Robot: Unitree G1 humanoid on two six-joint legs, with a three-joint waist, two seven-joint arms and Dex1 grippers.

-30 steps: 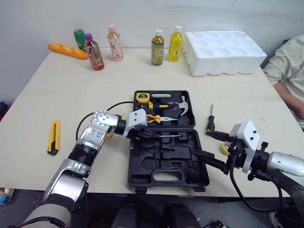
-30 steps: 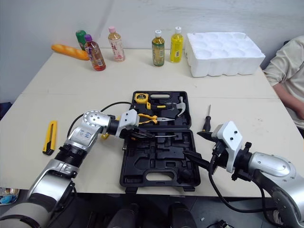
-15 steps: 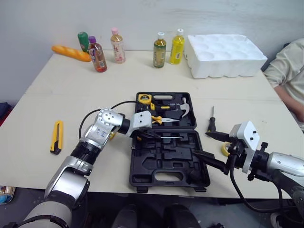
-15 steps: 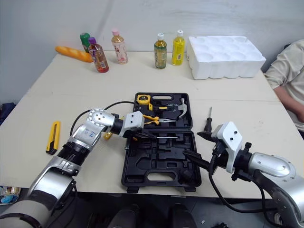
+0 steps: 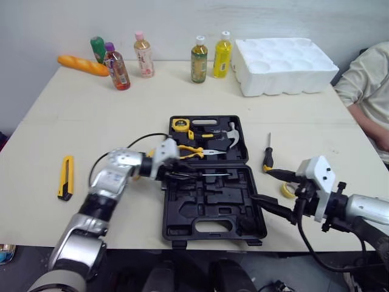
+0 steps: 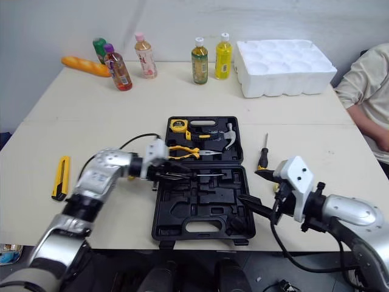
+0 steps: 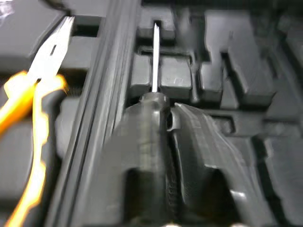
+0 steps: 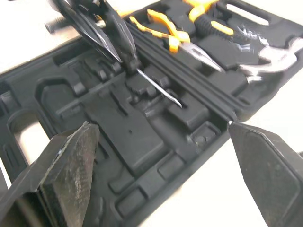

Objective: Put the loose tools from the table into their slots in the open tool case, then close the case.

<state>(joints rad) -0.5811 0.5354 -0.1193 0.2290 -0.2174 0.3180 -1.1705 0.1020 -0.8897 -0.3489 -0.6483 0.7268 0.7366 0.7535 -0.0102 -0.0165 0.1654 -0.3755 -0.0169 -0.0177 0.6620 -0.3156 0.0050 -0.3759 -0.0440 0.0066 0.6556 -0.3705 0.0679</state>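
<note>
One thin screwdriver (image 7: 155, 61) being released by left hand (image 5: 175, 174), one yellow-handled screwdriver (image 5: 267, 159) loose near spread right hand (image 5: 260, 184).

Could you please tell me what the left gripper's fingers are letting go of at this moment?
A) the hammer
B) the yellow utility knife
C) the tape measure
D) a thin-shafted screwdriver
D: the left gripper is letting go of a screwdriver, whose thin metal shaft points out over the moulded slots of the tool case.

Silver arms (image 5: 109, 181), black fingers (image 5: 271, 207), black cables (image 5: 306, 236)
</note>
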